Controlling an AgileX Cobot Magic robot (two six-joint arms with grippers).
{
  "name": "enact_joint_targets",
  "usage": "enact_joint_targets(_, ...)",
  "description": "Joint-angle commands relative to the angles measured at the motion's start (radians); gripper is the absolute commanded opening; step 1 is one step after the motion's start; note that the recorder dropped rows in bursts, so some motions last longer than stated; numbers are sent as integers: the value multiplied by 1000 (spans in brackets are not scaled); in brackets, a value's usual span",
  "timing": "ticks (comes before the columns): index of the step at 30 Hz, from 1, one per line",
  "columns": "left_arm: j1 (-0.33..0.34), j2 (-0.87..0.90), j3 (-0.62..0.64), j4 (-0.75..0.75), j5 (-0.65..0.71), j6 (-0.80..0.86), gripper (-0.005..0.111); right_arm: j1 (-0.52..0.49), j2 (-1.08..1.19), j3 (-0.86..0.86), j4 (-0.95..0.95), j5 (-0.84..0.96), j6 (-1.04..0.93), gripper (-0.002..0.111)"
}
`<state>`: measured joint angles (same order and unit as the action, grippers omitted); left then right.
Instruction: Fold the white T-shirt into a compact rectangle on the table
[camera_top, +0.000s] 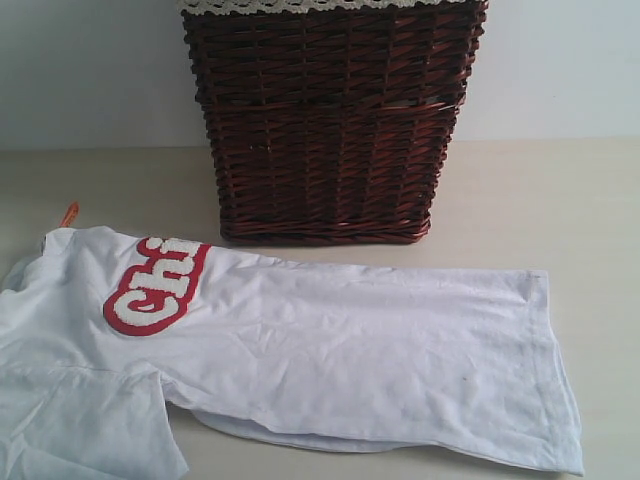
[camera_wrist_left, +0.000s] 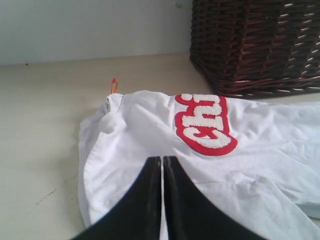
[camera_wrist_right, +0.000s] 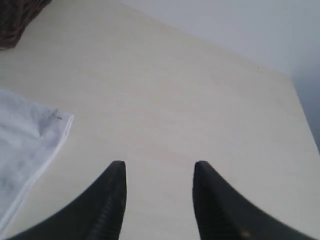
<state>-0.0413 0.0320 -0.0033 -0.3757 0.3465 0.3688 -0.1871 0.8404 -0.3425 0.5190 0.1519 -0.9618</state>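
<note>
– One lengthwise fold looks done, judging by the exterior view. The white T-shirt (camera_top: 330, 350) lies as a long band on the table (camera_top: 560, 200), just in front of the wicker basket (camera_top: 330, 120). Its red lettering (camera_top: 158, 285) is cut off at the far edge after "Chi".
– What's left?
– A sleeve (camera_top: 80, 420) juts out at the near left, and the band is far from compact. My guess is the sleeve gets tucked, then the band is folded end over end. Call it early-to-middle.
– Heading?
– The long axis runs left to right across that view, with the hem end a touch nearer the camera. The collar end and its orange tag (camera_top: 68, 213) are to the left, the hem (camera_top: 555, 370) to the right. Neither arm shows there.
– Left wrist view?
– The left gripper (camera_wrist_left: 162, 159) is pinched closed, tips together, poised over the shirt's collar end. No cloth is visible between the tips. The tag and lettering lie beyond it.
– Right wrist view?
– The right gripper (camera_wrist_right: 159, 167) is parted about midway and empty, over bare table. A hem corner of the shirt lies off to one side. I can't tell for certain whether the gripper is clear of it.
</note>
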Motion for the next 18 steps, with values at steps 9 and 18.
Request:
enact_joint_targets(9,3,-7,3,-3,-2,-6,4,137,378,-148,33,350,-163,43)
enact_joint_targets(18,3,-7,3,-3,-2,-6,4,170,765,-308,101,385,-107,41)
